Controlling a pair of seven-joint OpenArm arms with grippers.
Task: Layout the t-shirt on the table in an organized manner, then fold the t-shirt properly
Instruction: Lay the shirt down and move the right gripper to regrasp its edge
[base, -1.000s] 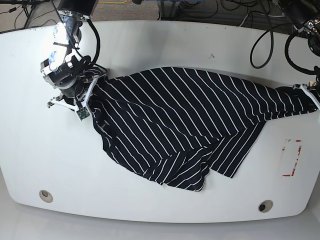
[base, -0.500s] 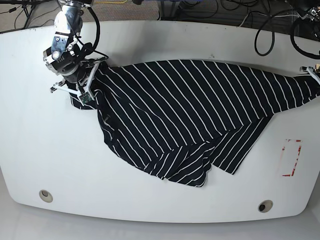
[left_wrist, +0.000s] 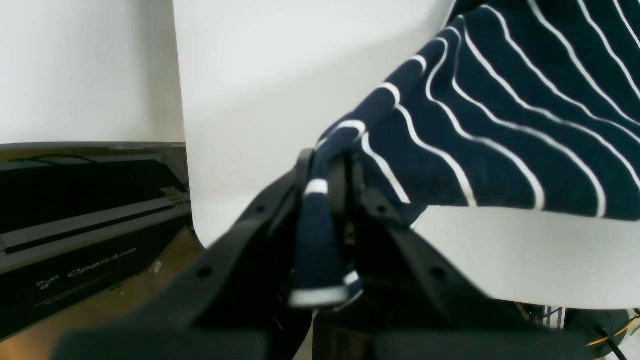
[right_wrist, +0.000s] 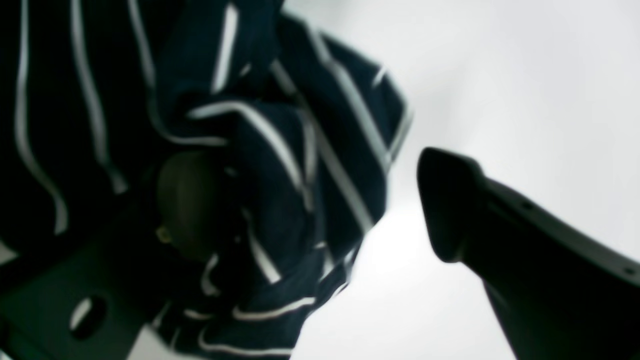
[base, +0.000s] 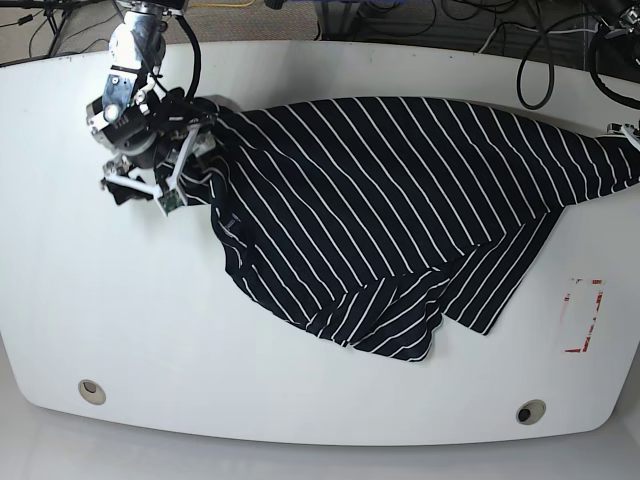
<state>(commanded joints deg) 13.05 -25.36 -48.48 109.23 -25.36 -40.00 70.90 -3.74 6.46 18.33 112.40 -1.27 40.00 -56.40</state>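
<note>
The dark navy t-shirt (base: 380, 210) with thin white stripes lies crumpled and stretched across the white table (base: 300, 390). In the base view my left gripper (base: 630, 135) is at the table's right edge. In the left wrist view my left gripper (left_wrist: 325, 200) is shut on a bunched edge of the t-shirt (left_wrist: 500, 125), just past the table (left_wrist: 275, 75) rim. My right gripper (base: 180, 150) is at the shirt's left end. In the right wrist view my right gripper (right_wrist: 312, 175) is open. T-shirt (right_wrist: 280, 150) fabric drapes over one finger, and the other finger (right_wrist: 450, 210) stands free of it.
A red-and-white tape rectangle (base: 582, 315) is at the right of the table. Two metal grommets (base: 92, 391) (base: 531, 411) sit near the front edge. Cables (base: 530, 70) hang behind the far edge. A black OpenArm base (left_wrist: 75, 270) stands below the table beside my left gripper.
Both arms moved toward the far edge and dragged the t-shirt up and to the right. Its left corner now lies past my right gripper's fingers.
</note>
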